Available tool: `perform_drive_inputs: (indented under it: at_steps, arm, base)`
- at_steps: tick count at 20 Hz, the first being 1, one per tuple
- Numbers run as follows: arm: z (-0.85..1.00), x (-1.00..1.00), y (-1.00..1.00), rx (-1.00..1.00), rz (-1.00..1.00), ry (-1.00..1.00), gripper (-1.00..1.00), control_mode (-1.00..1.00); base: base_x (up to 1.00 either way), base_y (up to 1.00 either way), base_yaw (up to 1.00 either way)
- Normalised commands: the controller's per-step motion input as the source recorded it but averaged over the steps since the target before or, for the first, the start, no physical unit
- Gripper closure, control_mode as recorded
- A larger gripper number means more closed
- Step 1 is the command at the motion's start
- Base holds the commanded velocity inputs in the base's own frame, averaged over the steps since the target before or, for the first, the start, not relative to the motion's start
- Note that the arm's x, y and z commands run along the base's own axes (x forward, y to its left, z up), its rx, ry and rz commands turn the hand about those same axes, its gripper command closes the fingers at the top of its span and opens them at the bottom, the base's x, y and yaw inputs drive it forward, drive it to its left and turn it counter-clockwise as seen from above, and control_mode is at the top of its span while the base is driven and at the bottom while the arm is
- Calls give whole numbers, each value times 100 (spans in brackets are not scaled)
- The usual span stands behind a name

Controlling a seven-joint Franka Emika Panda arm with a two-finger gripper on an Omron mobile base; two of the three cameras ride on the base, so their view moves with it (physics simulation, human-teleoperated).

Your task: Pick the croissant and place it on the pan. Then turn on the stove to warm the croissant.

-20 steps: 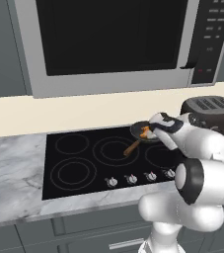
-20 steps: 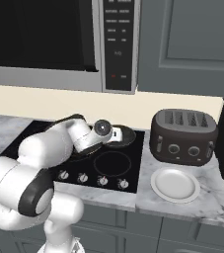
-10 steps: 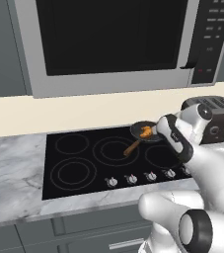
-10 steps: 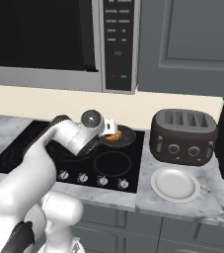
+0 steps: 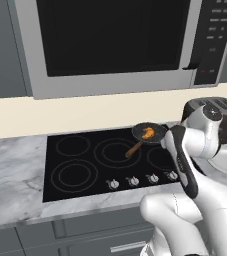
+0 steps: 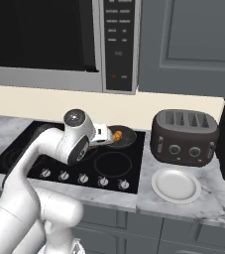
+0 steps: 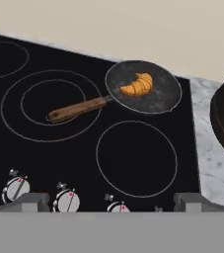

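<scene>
Croissant (image 7: 137, 84) lying in the pan (image 7: 158, 96), left of the pan's middle in the hand view, above and ahead of the gripper (image 7: 112, 201) and well apart from it. Pan resting on the stove (image 7: 44, 158) at its far right burner, wooden handle (image 7: 79, 108) reaching out over the ringed burner beside it. Nothing between the fingertips (image 7: 27, 201), which sit spread wide near the two lower corners of the hand view, holding nothing. Just ahead of the gripper, an empty ring burner (image 7: 136, 158); closer still, almost between the tips, a row of silver knobs (image 7: 66, 199) with red marks. From the right base view, croissant (image 6: 117, 135) visible just past the hand, pan (image 6: 125, 139) on the cooktop's back right corner, gripper hidden behind the wrist. Off to the gripper's right, a dark toaster (image 6: 184, 137) on the marble counter (image 6: 218, 208), with a white plate (image 6: 176, 185) in front of it. Above everything, a microwave (image 5: 110, 45).
</scene>
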Motion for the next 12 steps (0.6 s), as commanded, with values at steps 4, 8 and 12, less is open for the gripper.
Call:
perform_drive_inputs:
  at_steps: [4, 8, 12]
  arm:
    - [5, -57, 0, 0, 0, 24, -100, -100]
    - [4, -37, -1, 1, -1, 27, -100, -100]
    - [1, -23, -9, 1, -5, 29, -100, -100]
  base:
    - [0, 0, 0]
    - [0, 0, 0]
    - [0, 0, 0]
